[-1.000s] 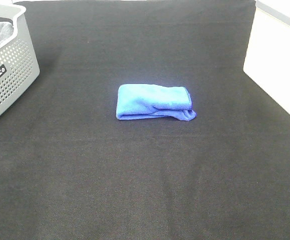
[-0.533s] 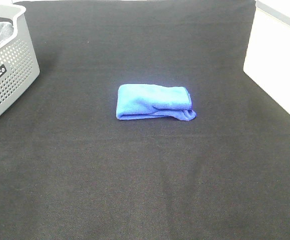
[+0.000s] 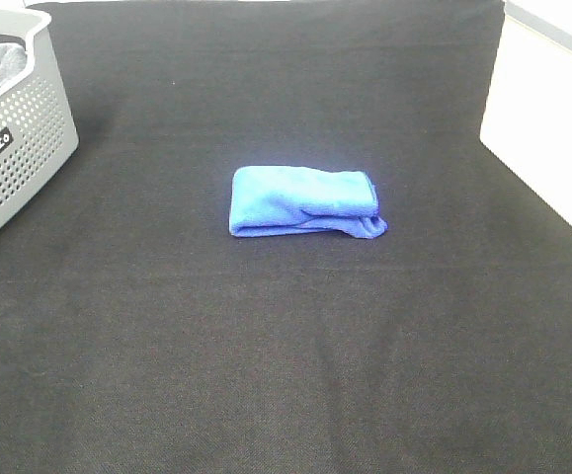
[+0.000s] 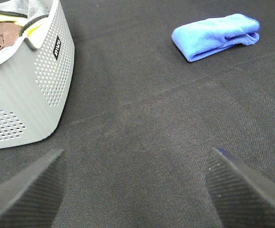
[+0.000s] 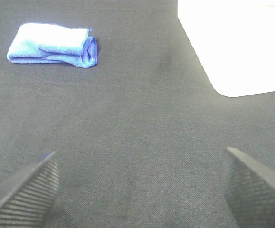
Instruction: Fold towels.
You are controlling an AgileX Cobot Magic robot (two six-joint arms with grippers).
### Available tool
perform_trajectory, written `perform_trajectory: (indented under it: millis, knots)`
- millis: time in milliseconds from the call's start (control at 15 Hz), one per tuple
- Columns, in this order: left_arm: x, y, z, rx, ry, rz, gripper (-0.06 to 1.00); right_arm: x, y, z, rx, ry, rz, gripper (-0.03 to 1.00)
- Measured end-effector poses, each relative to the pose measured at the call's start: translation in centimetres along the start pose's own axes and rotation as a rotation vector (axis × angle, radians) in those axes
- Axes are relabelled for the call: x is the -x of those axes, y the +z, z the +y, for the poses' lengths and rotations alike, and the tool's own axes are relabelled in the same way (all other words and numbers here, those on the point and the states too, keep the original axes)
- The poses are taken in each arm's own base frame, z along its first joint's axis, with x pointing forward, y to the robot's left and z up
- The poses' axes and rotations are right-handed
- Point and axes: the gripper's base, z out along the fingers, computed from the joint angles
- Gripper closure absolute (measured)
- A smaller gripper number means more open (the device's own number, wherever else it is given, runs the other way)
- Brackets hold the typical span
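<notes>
- Left gripper (image 4: pixel 136 190): fingers spread wide, nothing between them, above bare black cloth; well apart from the towel
- Right gripper (image 5: pixel 139 190): fingers likewise spread wide and empty, over the same cloth
- Black table cover (image 3: pixel 286 365): bare across the near part
- Blue towel (image 3: pixel 303 200): folded into a compact rectangle near the middle of the cover, lying flat; layered edges showing at its right end, touched by neither gripper
- Grey perforated basket (image 3: pixel 24 148): at the far left, well apart from the towel; cloths inside
</notes>
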Motion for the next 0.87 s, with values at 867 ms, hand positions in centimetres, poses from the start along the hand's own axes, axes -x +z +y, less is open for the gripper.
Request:
perform_trajectory:
  millis: [867]
  knots:
    - [-0.02, -0.03, 0.00, 0.001, 0.001, -0.002, 0.17, -0.01, -0.01, 0.00, 0.000, 0.000, -0.001, 0.10]
